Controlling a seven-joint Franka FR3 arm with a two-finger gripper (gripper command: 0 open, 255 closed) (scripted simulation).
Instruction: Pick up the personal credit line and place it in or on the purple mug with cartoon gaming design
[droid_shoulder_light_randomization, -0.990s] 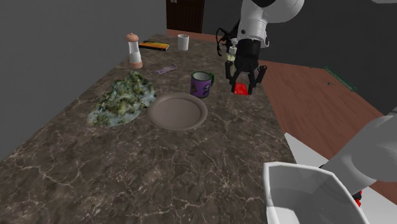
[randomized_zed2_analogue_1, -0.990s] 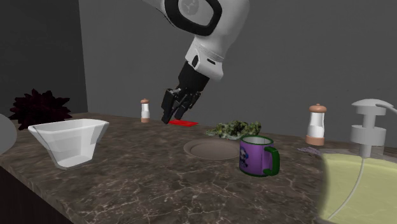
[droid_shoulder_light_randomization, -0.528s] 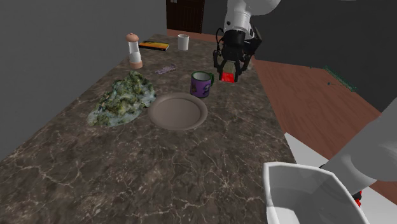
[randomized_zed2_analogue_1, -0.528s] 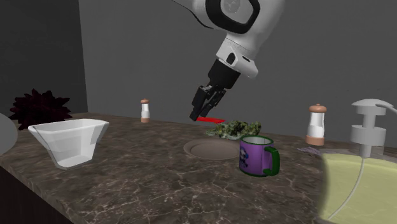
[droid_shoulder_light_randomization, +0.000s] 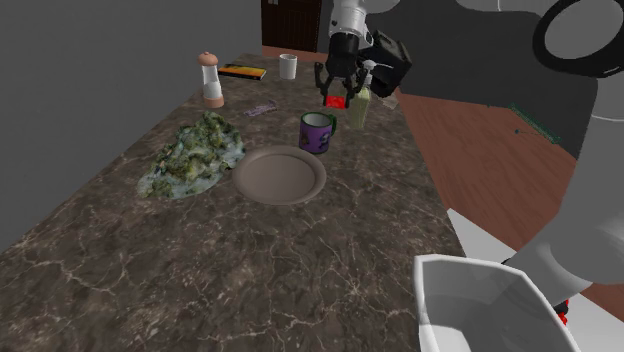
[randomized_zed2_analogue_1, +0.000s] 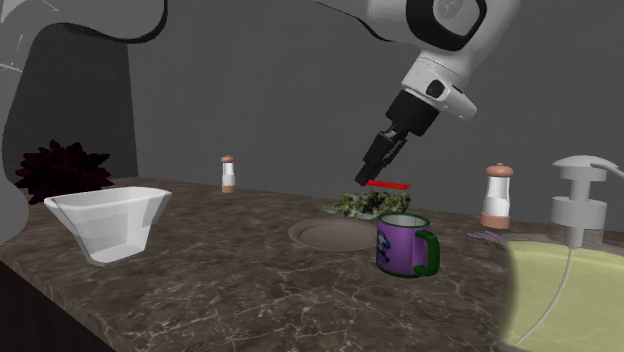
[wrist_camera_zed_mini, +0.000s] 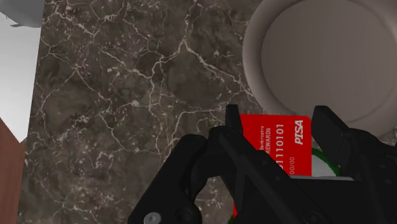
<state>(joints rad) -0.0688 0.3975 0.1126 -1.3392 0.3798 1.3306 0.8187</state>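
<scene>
My fingers (wrist_camera_zed_mini: 235, 149): all black. Card (wrist_camera_zed_mini: 280, 143): red, white lettering. Mug (randomized_zed2_analogue_1: 403, 244): purple body with a dark-and-white print, green rim and handle. Counter (wrist_camera_zed_mini: 127, 95): dark brown stone pattern, pale veining throughout. Round dish (droid_shoulder_light_randomization: 280, 175): plain beige-grey. Leafy heap (droid_shoulder_light_randomization: 195, 158): mottled green, paler patches.

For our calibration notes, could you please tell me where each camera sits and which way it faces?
Shoulder view: raised at the near end of the counter, looking along it toward the purple mug; white arm at its right.
Second exterior view: low beside the counter, looking across it at the arm above the mug.
Wrist view: on the hand, looking down past black fingers clasping the red card; plate below.
Shared: both exterior views show mug, card and plate.
</scene>
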